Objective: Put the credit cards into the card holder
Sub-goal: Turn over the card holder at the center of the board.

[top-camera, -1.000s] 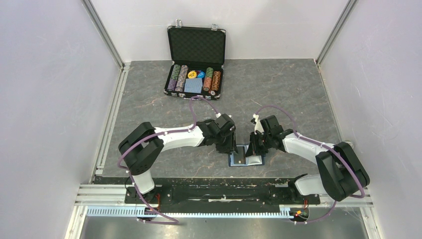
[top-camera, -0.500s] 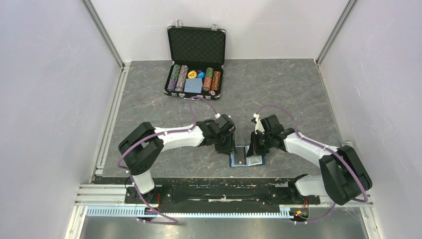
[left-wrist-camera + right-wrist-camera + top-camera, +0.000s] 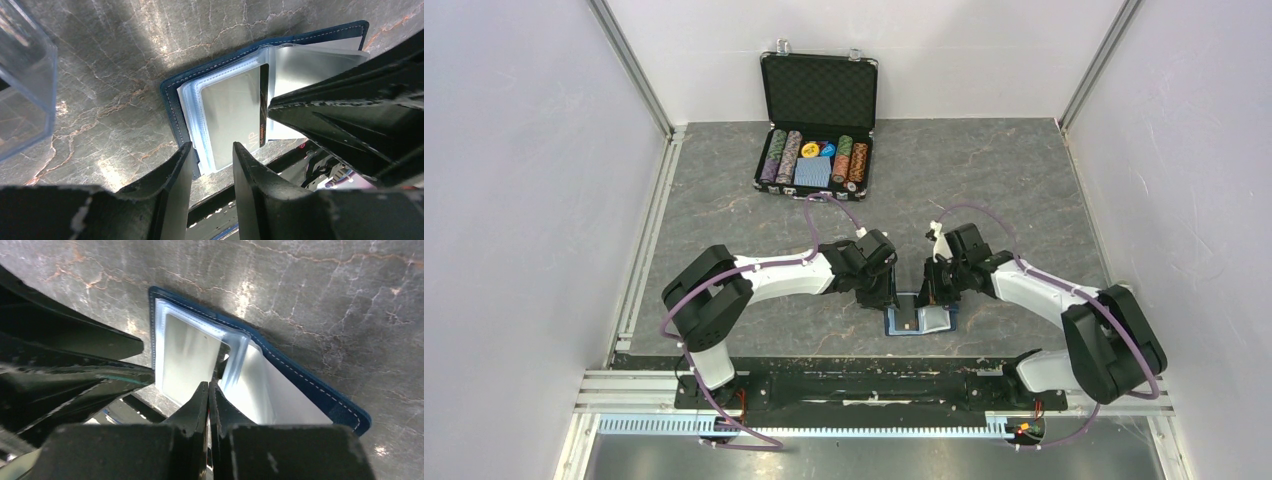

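The navy card holder (image 3: 920,322) lies open near the table's front edge, its clear sleeves up. It also shows in the left wrist view (image 3: 172,107) and the right wrist view (image 3: 320,385). A glossy credit card (image 3: 230,117) with a dark "VIP" stripe sits mostly inside a left sleeve (image 3: 187,355). My right gripper (image 3: 210,386) is shut, with its tips just above the wallet's middle fold (image 3: 931,296). My left gripper (image 3: 212,152) is open and empty, and hovers just over the wallet's left edge (image 3: 888,298).
A clear plastic tray (image 3: 22,85) stands just left of the wallet. An open black chip briefcase (image 3: 816,150) with chips and a blue deck sits at the back. White walls enclose the table; a black rail runs along the front edge.
My right gripper has risen a little over the wallet's middle, and the card has gone further into the sleeve. The left arm has barely moved.
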`<act>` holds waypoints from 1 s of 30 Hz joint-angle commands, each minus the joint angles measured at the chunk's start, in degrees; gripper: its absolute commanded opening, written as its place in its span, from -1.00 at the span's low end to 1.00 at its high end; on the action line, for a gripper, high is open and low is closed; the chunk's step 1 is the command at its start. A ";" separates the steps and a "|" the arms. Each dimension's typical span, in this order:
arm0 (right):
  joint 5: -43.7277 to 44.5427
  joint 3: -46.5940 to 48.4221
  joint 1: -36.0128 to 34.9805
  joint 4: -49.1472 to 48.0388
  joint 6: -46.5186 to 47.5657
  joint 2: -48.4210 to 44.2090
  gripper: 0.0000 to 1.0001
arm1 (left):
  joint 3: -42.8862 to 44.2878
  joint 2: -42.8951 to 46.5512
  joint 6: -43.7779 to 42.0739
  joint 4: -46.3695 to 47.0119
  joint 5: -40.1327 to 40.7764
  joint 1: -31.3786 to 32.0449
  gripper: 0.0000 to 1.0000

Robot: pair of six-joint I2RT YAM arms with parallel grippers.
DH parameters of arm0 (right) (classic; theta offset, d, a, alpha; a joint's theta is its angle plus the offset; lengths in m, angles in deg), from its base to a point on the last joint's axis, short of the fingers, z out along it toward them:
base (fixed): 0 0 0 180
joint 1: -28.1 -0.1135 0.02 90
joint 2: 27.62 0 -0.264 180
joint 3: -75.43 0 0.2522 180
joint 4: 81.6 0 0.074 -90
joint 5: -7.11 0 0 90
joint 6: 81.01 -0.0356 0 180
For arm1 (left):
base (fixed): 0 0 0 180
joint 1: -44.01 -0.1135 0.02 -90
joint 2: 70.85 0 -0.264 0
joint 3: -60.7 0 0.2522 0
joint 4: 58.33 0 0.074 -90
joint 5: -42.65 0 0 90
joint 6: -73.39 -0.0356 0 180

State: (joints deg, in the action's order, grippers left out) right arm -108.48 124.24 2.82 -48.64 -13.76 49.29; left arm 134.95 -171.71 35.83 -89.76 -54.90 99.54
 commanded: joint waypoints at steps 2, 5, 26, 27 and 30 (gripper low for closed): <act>-0.27 -3.09 -0.15 -4.51 -0.33 2.36 -1.00 | 0.62 1.45 -2.54 0.97 0.51 0.35 -0.17; 0.21 -4.26 -0.21 -5.09 -0.29 2.89 -1.00 | 0.25 1.12 -2.28 1.45 0.09 0.35 -0.17; 2.74 -6.53 -0.17 -5.00 0.12 2.79 -1.00 | 1.01 -3.01 -1.82 3.25 -1.74 0.37 -0.19; 2.78 -6.57 -0.20 -4.99 0.01 2.79 -1.00 | 1.03 -3.21 -1.82 3.55 -2.05 0.35 -0.20; 2.81 -6.61 -0.21 -4.97 0.05 2.76 -1.00 | 1.21 -3.21 -1.97 4.14 -2.49 0.37 -0.31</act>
State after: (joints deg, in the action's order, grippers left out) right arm -109.41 119.67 2.84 -53.97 -14.54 51.32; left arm 134.93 -174.29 35.83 -87.84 -56.62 99.54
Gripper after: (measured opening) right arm 0.004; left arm 0.377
